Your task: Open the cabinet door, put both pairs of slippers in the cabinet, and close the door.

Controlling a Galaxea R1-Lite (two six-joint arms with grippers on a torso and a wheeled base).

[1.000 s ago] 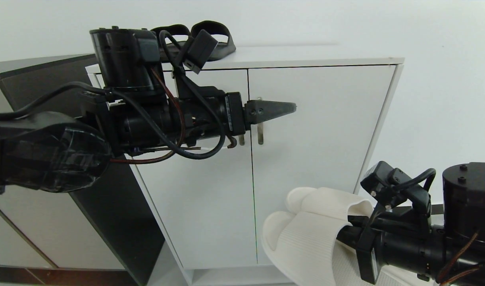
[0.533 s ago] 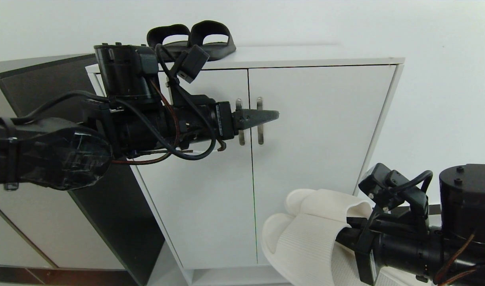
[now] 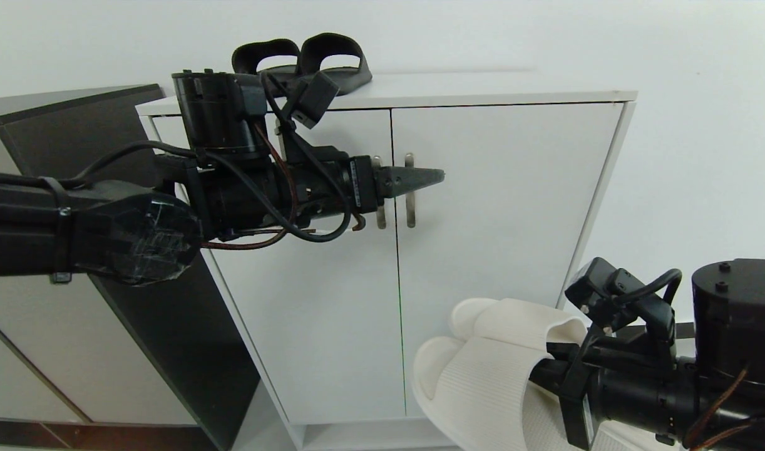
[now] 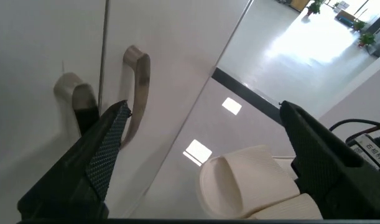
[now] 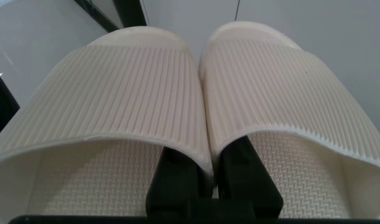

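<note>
A white two-door cabinet (image 3: pixel 501 250) stands with both doors shut, the seam between the left door (image 3: pixel 320 300) and the right door (image 3: pixel 501 188) running straight down its front. A pair of slim, brushed-metal bar handles sits either side of that seam, the right door's handle (image 3: pixel 410 207) plain to see and the left door's handle (image 3: pixel 380 216) partly covered. The left gripper (image 3: pixel 436 177) is held level in front of these handles, at their upper ends; in the left wrist view its jaws are spread wide, released, with the right door's handle (image 4: pixel 137 87) just inside one jaw, and whether they touch cannot be told. A pair of black open-toed rubber slippers (image 3: pixel 307 59) lies side by side on the cabinet top, near its left end and towards the back edge. The pair of cream ribbed slip-on slippers (image 3: pixel 482 369) hangs in the air before the lower right part of the right door, toes pointing at the cabinet. The right gripper (image 5: pixel 213 174) has its jaws clenched on the two inner side walls of the cream slippers, pressed together. A black cabinet (image 3: pixel 57 119) stands just beside the white one on its left.
</note>
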